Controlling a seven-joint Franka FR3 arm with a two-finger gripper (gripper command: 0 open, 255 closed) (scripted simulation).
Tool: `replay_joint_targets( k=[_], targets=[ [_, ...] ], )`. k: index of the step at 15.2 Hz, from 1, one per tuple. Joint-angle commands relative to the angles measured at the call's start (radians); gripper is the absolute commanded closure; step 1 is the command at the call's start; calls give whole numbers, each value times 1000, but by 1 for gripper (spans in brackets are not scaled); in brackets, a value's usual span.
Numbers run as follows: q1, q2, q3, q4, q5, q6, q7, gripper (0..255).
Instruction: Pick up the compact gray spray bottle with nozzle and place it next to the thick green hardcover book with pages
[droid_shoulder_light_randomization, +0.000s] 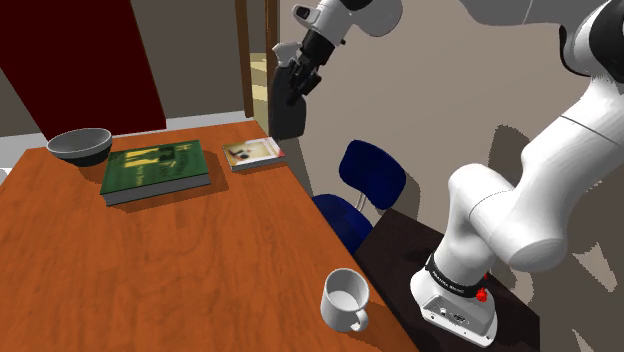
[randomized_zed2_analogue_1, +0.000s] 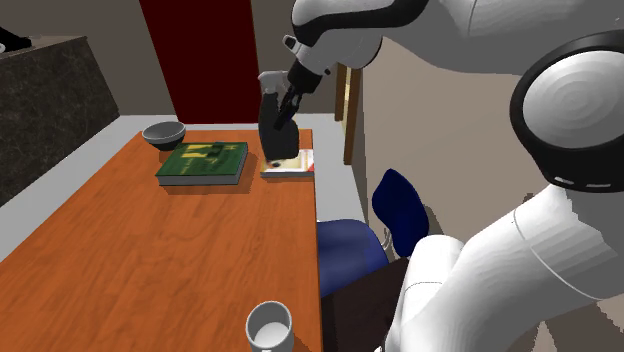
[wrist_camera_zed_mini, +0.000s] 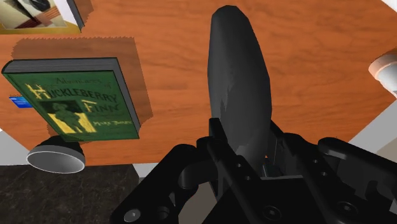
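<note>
Gripper (droid_shoulder_light_randomization: 297, 88) status: closed on the spray bottle (droid_shoulder_light_randomization: 286, 108), which hangs from the black fingers in the air over the far right part of the table (droid_shoulder_light_randomization: 200, 265) in the shoulder view. The bottle is dark gray, smooth and matte. In the wrist view it shows as a long rounded body (wrist_camera_zed_mini: 238, 95) tapering away from the hand.

The green hardcover book (wrist_camera_zed_mini: 79, 98) lies flat on the far half of the table. Its cover reads "HUCKLEBERRY FINN" in yellow letters over a yellow figure. Smaller lines above and below the title cannot be read with certainty. Gray page edges show along its sides (droid_shoulder_light_randomization: 157, 170).

A thin book (droid_shoulder_light_randomization: 253, 153) with a pale pictured cover lies just right of the green book in the shoulder view, apart from it. A gray round bowl (droid_shoulder_light_randomization: 80, 146) stands just beside the green book's far left corner. A white mug (droid_shoulder_light_randomization: 346, 300) stands at the near right edge. The tabletop has an orange-brown wood grain. A blue chair (droid_shoulder_light_randomization: 370, 175) stands beside the table's right edge.
</note>
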Motion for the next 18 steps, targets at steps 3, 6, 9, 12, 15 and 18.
replay_joint_targets(
  k=[3,6,9,12,15,18],
  targets=[
    [2,4,4,58,-4,-52,20,255],
    [4,7,6,96,-6,-85,33,255],
    [43,90,-8,107,48,-25,17,255],
    [79,184,-24,131,116,23,-6,255],
    [108,288,-38,169,197,59,-36,255],
    [121,401,-41,221,287,80,-68,255]
  ],
)
